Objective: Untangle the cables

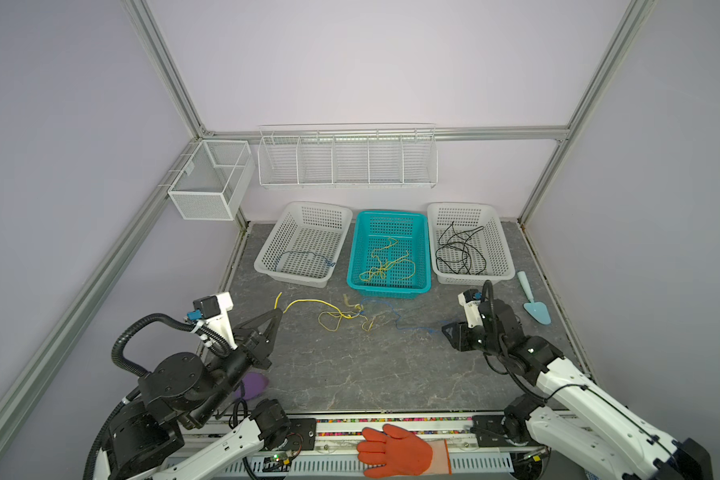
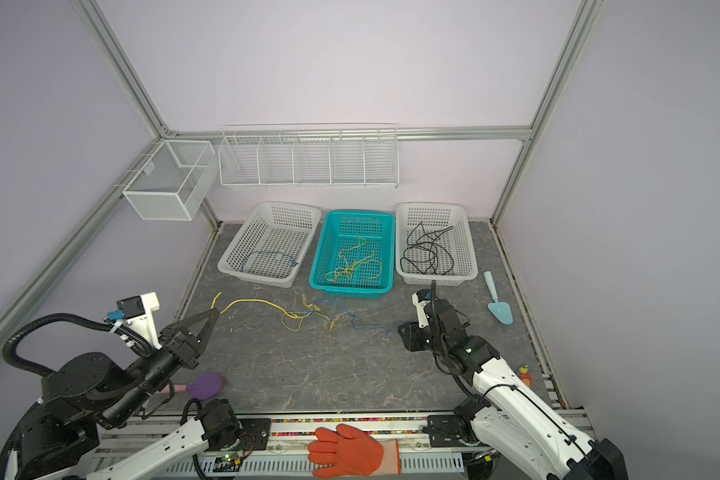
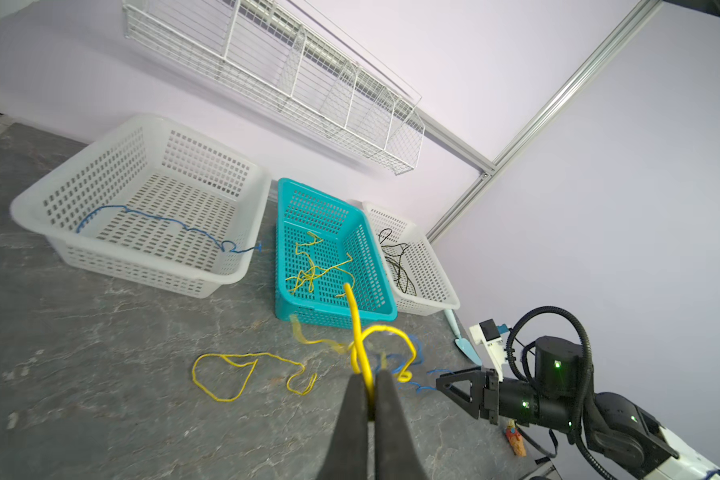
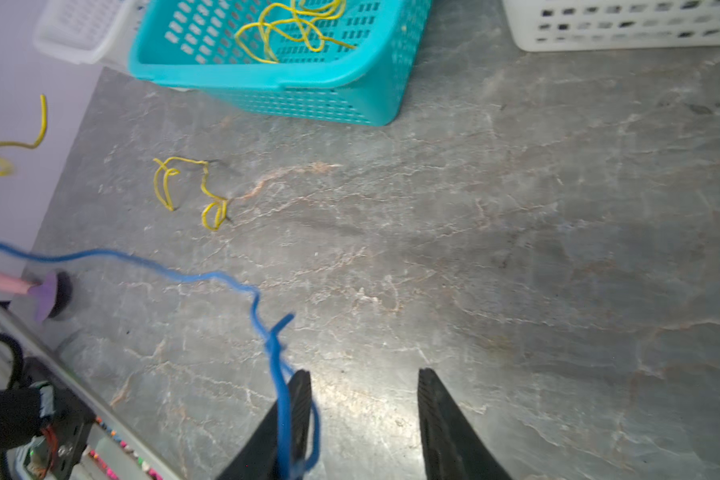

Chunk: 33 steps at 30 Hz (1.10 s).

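Yellow cable (image 3: 355, 328) and blue cable (image 4: 275, 361) tangled mid-table; yellow end raised at left, blue trails right. Far: second blue cable (image 3: 154, 216) in left white basket (image 1: 267, 249), yellow tangle (image 3: 310, 272) in teal basket (image 1: 391, 214), black cable (image 1: 460, 251) in right white basket (image 1: 462, 205).

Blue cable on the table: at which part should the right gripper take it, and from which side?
Grip the blue cable at its loose end, nearest the right gripper, whose open jaws have it draped over one finger. Probably come from the right, jaws across the strand: it runs left until it tangles with the yellow cable, which the left gripper pinches.
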{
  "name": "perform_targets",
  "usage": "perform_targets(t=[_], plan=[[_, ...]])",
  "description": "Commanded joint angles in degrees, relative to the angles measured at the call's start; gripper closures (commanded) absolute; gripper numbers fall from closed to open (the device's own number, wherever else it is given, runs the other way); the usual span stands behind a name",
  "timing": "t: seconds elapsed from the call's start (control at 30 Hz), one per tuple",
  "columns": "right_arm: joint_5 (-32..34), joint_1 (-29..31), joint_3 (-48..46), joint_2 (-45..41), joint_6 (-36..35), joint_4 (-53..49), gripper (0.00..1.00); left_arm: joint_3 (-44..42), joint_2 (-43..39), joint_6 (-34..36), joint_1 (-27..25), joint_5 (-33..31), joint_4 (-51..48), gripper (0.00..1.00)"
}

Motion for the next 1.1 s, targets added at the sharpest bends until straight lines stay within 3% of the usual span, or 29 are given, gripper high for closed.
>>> perform_targets(t=[0.0,0.33,0.57,0.73,0.8,0.9,1.0,1.07], plan=[[-3.2,2.6,2.7,-0.4,-4.1,1.3,0.45,-1.6,2.6,-0.4,0.0,6.1,4.6,1.0],[-6.3,13.5,5.1,2.4,-8.5,8.5,0.33,-2.3,5.7,-1.2,0.0,11.8,8.6,1.0],[-8.7,19.4,6.8,13.3,-6.3,17.8,0.31,-3.3,5.9,-1.5,0.1,12.3,9.5,1.0],[-4.3,22.4,8.7,20.4,-6.9,20.6,0.32,-3.8,5.4,-1.9,0.0,12.4,9.7,1.0],[-2.4,22.4,9.2,22.5,-7.1,20.6,0.42,-3.7,5.0,-1.8,0.1,12.3,9.2,1.0],[0.4,22.3,9.9,23.3,-7.0,19.4,0.72,-3.5,4.1,-1.6,0.0,11.4,7.4,1.0],[5.3,21.5,9.4,21.6,-6.3,17.2,0.93,-2.7,2.7,-1.3,0.0,8.1,2.6,1.0],[7.8,19.9,8.1,19.1,-4.9,16.1,0.94,-2.1,1.8,-1.0,0.1,4.7,-1.4,1.0]])
